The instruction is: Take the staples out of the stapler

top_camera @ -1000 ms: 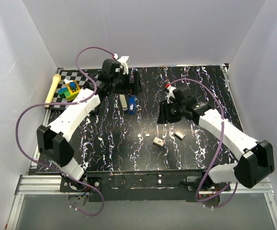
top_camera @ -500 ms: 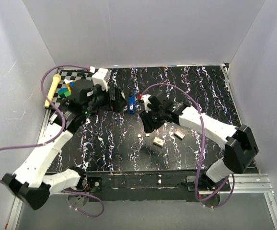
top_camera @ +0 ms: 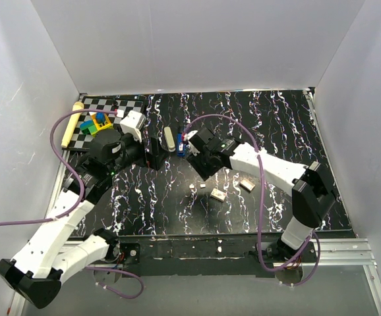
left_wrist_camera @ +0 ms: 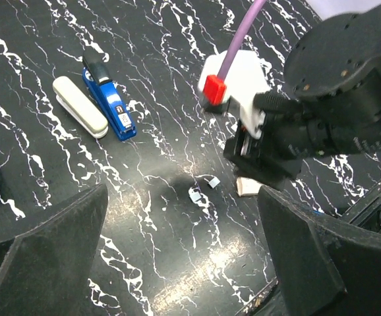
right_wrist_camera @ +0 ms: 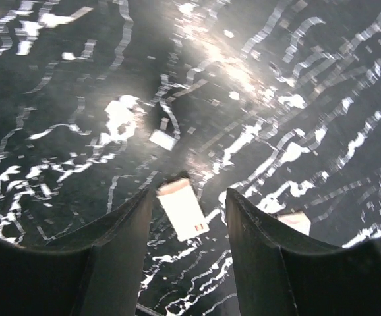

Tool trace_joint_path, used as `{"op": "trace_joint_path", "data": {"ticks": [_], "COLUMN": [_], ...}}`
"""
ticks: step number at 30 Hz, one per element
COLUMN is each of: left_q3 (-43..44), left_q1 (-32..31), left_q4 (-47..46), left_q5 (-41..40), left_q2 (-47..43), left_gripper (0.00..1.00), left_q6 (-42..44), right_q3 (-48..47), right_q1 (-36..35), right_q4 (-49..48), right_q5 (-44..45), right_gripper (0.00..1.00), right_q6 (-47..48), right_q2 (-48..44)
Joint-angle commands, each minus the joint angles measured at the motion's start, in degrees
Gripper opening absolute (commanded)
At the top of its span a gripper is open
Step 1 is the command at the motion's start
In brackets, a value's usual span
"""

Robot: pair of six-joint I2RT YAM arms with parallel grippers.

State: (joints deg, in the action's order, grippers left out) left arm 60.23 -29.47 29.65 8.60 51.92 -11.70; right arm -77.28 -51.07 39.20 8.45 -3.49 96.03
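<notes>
From above, the right arm has swung in and the left has drawn back to the left over the last second. The left end effector (top_camera: 154, 155) has come from the far edge to the left of the middle. The right end effector (top_camera: 202, 168) has crossed from the right half to hang just beside the stapler (top_camera: 181, 139). The stapler itself has not moved and lies toward the far edge, middle, with one pale bar (top_camera: 170, 139) alongside it. Two staples (top_camera: 192, 189) lie loose near the middle of the surface (top_camera: 289, 125), next to two pale blocks (top_camera: 218, 195). One stray pale bit sits left of the middle and one at the near edge. Judging by that, some unloading looks done, and the right arm seems to be closing in for more.

In the left wrist view, this end effector (left_wrist_camera: 177, 263) is spread wide and holds nothing. It shows one stapler (left_wrist_camera: 109, 99), one pale bar (left_wrist_camera: 80, 116), two staples (left_wrist_camera: 195, 194), and one pale block partly under the right arm.

In the right wrist view, the end effector (right_wrist_camera: 187, 250) is parted, widening, and pinches nothing. One pale block (right_wrist_camera: 182, 207) lies on the surface between its fingers (right_wrist_camera: 111, 257). A second block is at the right, and one staple (right_wrist_camera: 163, 139) lies beyond.
</notes>
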Motion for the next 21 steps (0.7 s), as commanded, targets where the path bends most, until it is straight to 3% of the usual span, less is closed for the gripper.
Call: {"op": "trace_joint_path", "data": {"ticks": [1, 8, 21], "left_q3": [-3.0, -6.35, -8.2], "left_q1": [0.03, 0.03, 0.03], "left_q4": [-3.37, -5.22, -5.39], "left_q5": [-0.78, 0.27, 0.8], "left_q2": [-2.17, -2.97, -4.81], "left_gripper": [0.98, 0.98, 0.98], "left_q6": [1.51, 1.16, 0.63], "right_q3": [0.71, 7.66, 17.5], "right_q1": [4.04, 13.44, 27.86], "right_q4": [5.01, 5.88, 6.24], "right_q5": [8.69, 6.85, 6.5], "right_gripper": [0.57, 0.57, 0.51], "right_q6": [-7.22, -18.82, -37.46], "right_q2": [-2.59, -10.07, -14.02]}}
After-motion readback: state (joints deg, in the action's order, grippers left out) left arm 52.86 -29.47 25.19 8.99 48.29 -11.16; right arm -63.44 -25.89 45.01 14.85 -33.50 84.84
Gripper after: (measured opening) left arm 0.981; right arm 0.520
